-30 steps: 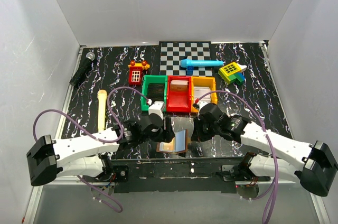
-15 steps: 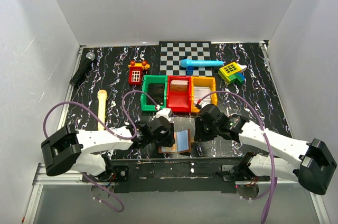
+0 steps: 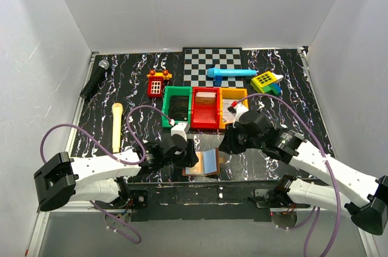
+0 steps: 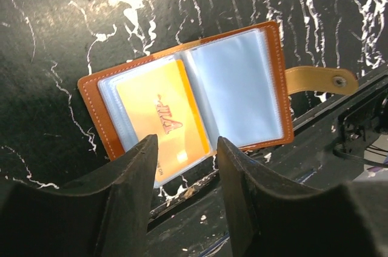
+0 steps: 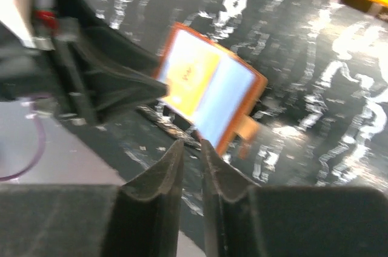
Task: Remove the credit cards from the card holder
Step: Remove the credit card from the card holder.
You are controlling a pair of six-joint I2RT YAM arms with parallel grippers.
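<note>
The card holder (image 4: 242, 87) lies open like a book near the table's front edge, brown outside with pale blue-grey sleeves. An orange credit card (image 4: 159, 117) sits in its left sleeve, and the snap strap (image 4: 315, 79) sticks out to the right. My left gripper (image 4: 185, 151) is open just short of the holder's near edge, with nothing between its fingers. In the top view the left gripper (image 3: 187, 157) is beside the card holder (image 3: 205, 163). My right gripper (image 5: 191, 146) hovers above and to the right of the card holder (image 5: 233, 102), jaws slightly apart and empty; this view is blurred.
Green (image 3: 167, 106), red (image 3: 206, 125) and yellow (image 3: 234, 92) bins stand in a row behind the holder. Farther back are a checkerboard (image 3: 203, 63), a blue toy (image 3: 230, 73), a block house (image 3: 267, 82) and a red toy (image 3: 156, 83). A microphone (image 3: 95, 79) and a yellow stick (image 3: 116, 125) lie at left.
My right gripper has opened a little and drawn back up, away from the holder. The holder's raised leaf now lies flatter. My left gripper has narrowed and shifted beside the holder.
</note>
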